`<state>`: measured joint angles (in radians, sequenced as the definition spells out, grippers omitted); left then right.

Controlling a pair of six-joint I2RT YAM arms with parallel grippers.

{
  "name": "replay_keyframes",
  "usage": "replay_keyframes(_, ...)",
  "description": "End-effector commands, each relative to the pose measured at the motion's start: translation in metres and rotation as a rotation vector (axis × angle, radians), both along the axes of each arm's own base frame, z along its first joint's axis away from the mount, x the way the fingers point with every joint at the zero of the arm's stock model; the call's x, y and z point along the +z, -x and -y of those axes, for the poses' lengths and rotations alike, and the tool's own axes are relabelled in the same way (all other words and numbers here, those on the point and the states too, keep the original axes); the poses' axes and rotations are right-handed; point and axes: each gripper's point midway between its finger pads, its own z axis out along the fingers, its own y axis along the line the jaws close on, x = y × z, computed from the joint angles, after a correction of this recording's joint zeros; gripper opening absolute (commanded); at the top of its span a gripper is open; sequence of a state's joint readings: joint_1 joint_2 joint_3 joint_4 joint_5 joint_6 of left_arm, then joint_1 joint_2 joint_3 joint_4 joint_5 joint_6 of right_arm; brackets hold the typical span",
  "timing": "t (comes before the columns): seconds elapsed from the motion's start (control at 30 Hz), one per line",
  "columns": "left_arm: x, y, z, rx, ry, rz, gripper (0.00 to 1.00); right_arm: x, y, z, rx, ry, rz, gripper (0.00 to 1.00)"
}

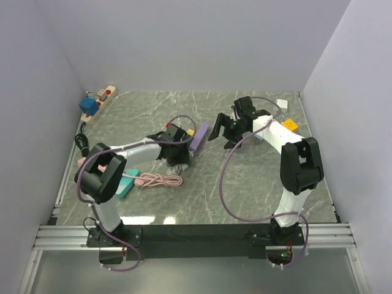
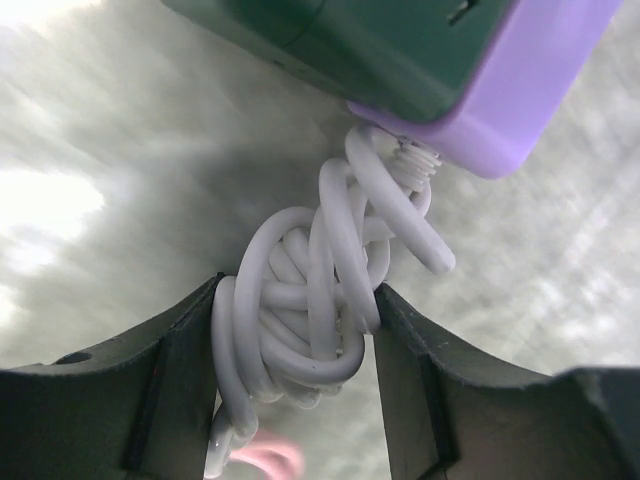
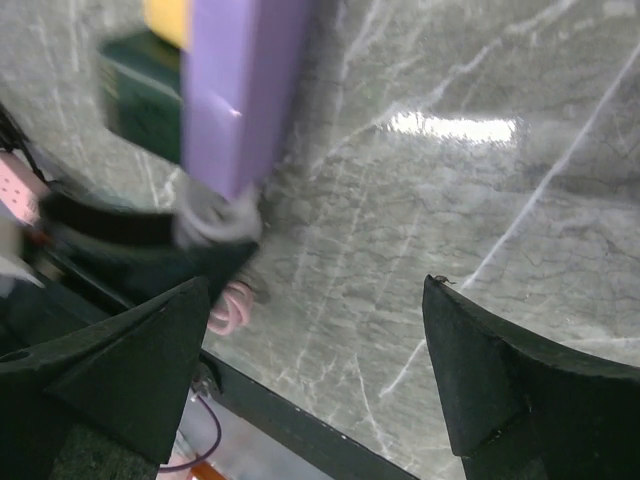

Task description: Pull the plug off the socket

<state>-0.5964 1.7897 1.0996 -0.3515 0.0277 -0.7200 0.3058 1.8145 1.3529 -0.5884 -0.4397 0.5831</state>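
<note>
A purple socket block (image 1: 199,138) lies mid-table, with a dark green plug (image 2: 340,45) against its side and a yellow part (image 1: 190,131) beside it. Its white cable (image 2: 320,300) is bundled in a coil at the block's near end. My left gripper (image 2: 298,305) is shut on this coil, one finger on each side; in the top view it (image 1: 176,153) sits just left of the block. My right gripper (image 3: 315,300) is open and empty, hovering just right of the block (image 3: 240,90), also seen from above (image 1: 218,130).
A wooden power strip (image 1: 101,101) with a blue plug (image 1: 89,106) lies at the back left. A pink coiled cable (image 1: 160,180) and a teal piece (image 1: 127,182) lie front left. A yellow block (image 1: 290,125) and a white block (image 1: 282,103) lie at the back right.
</note>
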Motion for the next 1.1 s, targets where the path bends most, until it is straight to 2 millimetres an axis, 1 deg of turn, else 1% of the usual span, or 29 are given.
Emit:
replay_keyframes(0.0,0.006,0.044,0.038,0.034,0.155,-0.114,0.22,0.037,-0.019,-0.007,-0.005,-0.047,0.096,0.93)
replay_keyframes(0.03,0.016,0.052,0.045,0.029,0.208,-0.12,0.32,0.036,-0.02,-0.007,-0.009,-0.041,0.095,0.93)
replay_keyframes(0.07,0.025,0.062,0.062,0.02,0.271,-0.129,0.37,0.036,-0.022,-0.006,-0.015,-0.033,0.094,0.93)
replay_keyframes(0.1,0.037,0.065,0.077,-0.006,0.338,-0.114,0.41,0.037,-0.025,-0.005,-0.019,-0.025,0.093,0.93)
replay_keyframes(0.13,0.045,0.068,0.083,-0.011,0.365,-0.109,0.51,0.037,-0.026,-0.005,-0.021,-0.019,0.091,0.93)
replay_keyframes(0.2,0.052,0.076,0.093,-0.004,0.402,-0.113,0.69,0.039,-0.031,-0.004,-0.033,-0.007,0.093,0.93)
replay_keyframes(0.23,0.061,0.075,0.095,0.003,0.43,-0.091,0.85,0.037,-0.032,-0.005,-0.036,-0.002,0.09,0.93)
replay_keyframes(0.3,0.063,0.078,0.09,0.052,0.453,-0.099,0.93,0.037,-0.038,-0.007,-0.043,0.027,0.093,0.93)
replay_keyframes(0.33,0.072,0.075,0.084,0.078,0.466,-0.055,0.99,0.033,-0.034,-0.006,-0.043,0.052,0.067,0.93)
replay_keyframes(0.4,0.083,0.075,0.077,0.117,0.482,-0.028,0.99,0.029,-0.031,-0.005,-0.05,0.13,0.055,0.94)
replay_keyframes(0.43,0.095,0.073,0.072,0.131,0.496,0.009,0.99,0.028,-0.028,-0.005,-0.055,0.148,0.056,0.94)
replay_keyframes(0.5,0.102,0.073,0.066,0.14,0.485,0.036,0.99,0.026,-0.021,0.001,-0.09,0.205,0.06,0.96)
replay_keyframes(0.53,0.114,0.072,0.063,0.141,0.493,0.062,0.99,0.027,-0.019,0.003,-0.102,0.216,0.064,0.96)
replay_keyframes(0.57,0.113,0.069,0.055,0.168,0.462,0.082,0.99,0.026,-0.015,0.004,-0.11,0.222,0.063,0.96)
replay_keyframes(0.6,0.119,0.066,0.051,0.178,0.461,0.101,0.99,0.025,-0.008,0.012,-0.128,0.258,0.059,0.96)
replay_keyframes(0.63,0.13,0.067,0.049,0.172,0.478,0.128,0.99,0.024,-0.003,0.015,-0.136,0.273,0.056,0.96)
replay_keyframes(0.67,0.133,0.063,0.043,0.17,0.475,0.149,0.99,0.016,0.007,0.021,-0.154,0.293,0.031,0.96)
replay_keyframes(0.7,0.136,0.059,0.041,0.169,0.477,0.167,0.99,0.022,0.012,0.023,-0.169,0.294,0.045,0.96)
replay_keyframes(0.73,0.139,0.055,0.038,0.163,0.475,0.19,0.99,0.021,0.015,0.029,-0.194,0.307,0.048,0.96)
replay_keyframes(0.77,0.139,0.047,0.031,0.144,0.457,0.217,0.99,0.011,0.026,0.033,-0.223,0.317,0.014,0.96)
replay_keyframes(0.8,0.135,0.043,0.031,0.126,0.448,0.215,0.99,0.018,0.026,0.034,-0.251,0.298,0.042,0.96)
replay_keyframes(0.83,0.137,0.038,0.031,0.102,0.45,0.228,0.99,0.015,0.03,0.036,-0.274,0.291,0.036,0.96)
replay_keyframes(0.87,0.135,0.03,0.027,0.051,0.426,0.259,0.99,0.004,0.038,0.037,-0.297,0.284,0.005,0.94)
replay_keyframes(0.9,0.126,0.03,0.031,0.005,0.415,0.235,0.99,0.005,0.036,0.033,-0.309,0.259,0.019,0.93)
replay_keyframes(0.93,0.132,0.023,0.035,-0.028,0.414,0.253,0.99,0.0,0.037,0.032,-0.317,0.25,0.012,0.92)
replay_keyframes(0.97,0.129,0.02,0.036,-0.099,0.386,0.277,0.99,-0.008,0.041,0.028,-0.321,0.226,-0.012,0.89)
replay_keyframes(1.0,0.117,0.018,0.04,-0.13,0.359,0.255,0.99,-0.009,0.033,0.021,-0.318,0.185,0.012,0.87)
replay_keyframes(1.03,0.122,0.014,0.045,-0.161,0.359,0.266,0.99,-0.012,0.032,0.018,-0.316,0.174,0.009,0.87)
replay_keyframes(1.07,0.121,0.012,0.048,-0.214,0.346,0.285,0.99,-0.014,0.031,0.012,-0.304,0.146,-0.001,0.86)
